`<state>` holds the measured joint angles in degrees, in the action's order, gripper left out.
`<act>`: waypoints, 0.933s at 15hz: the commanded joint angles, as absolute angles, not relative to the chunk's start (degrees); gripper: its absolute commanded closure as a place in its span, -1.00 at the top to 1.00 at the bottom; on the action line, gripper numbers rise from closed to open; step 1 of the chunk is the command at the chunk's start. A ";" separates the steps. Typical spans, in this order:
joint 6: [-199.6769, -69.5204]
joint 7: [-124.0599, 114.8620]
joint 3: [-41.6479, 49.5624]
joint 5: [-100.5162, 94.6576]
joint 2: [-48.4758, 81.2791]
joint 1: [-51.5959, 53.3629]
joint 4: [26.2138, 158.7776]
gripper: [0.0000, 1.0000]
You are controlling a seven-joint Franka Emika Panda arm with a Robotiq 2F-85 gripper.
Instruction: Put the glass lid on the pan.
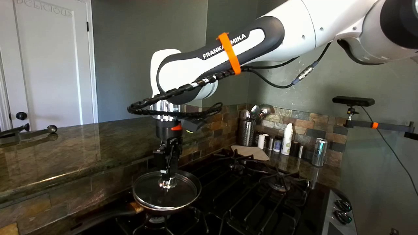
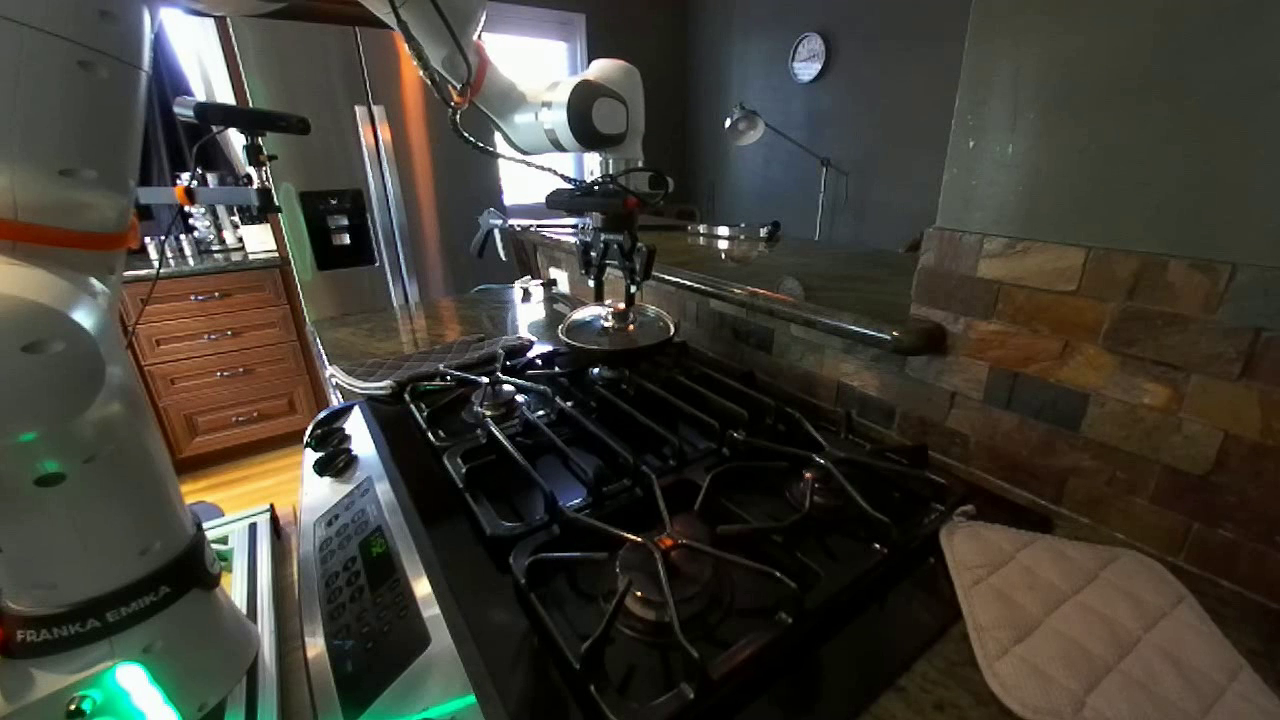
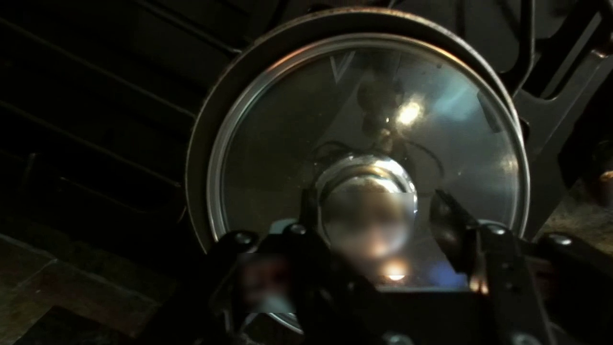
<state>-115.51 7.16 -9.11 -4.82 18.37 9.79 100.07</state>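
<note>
The black two-fingered pincer [image 3: 376, 203] stands spread about the shiny round knob [image 3: 369, 220] of the round clear metal-rimmed glass lid [image 3: 364, 136], which seemingly rests off-centre on the round dark frying pan [image 3: 354, 23]. Placing looks done; perhaps centring, then withdrawal, remain.

The glass lid [image 3: 297, 129] lies on the pan [image 3: 345, 21]; pan on stove [image 1: 248, 195]; knob [image 3: 368, 206] between fingers [image 3: 450, 235]

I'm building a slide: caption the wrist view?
The open gripper straddles the knob of a glass lid over the pan.
</note>
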 commanded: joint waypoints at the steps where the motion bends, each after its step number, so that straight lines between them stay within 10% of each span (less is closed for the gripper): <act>1: -113.63 7.92 -9.07 -5.16 19.28 10.00 99.16 0.87; 4: -113.27 8.11 -9.05 -5.42 19.69 10.08 98.99 0.71; 11: -113.62 8.60 -8.97 -5.46 20.26 9.93 98.68 -0.48; 14: -113.66 8.74 -8.99 -5.57 20.09 9.96 98.75 -0.53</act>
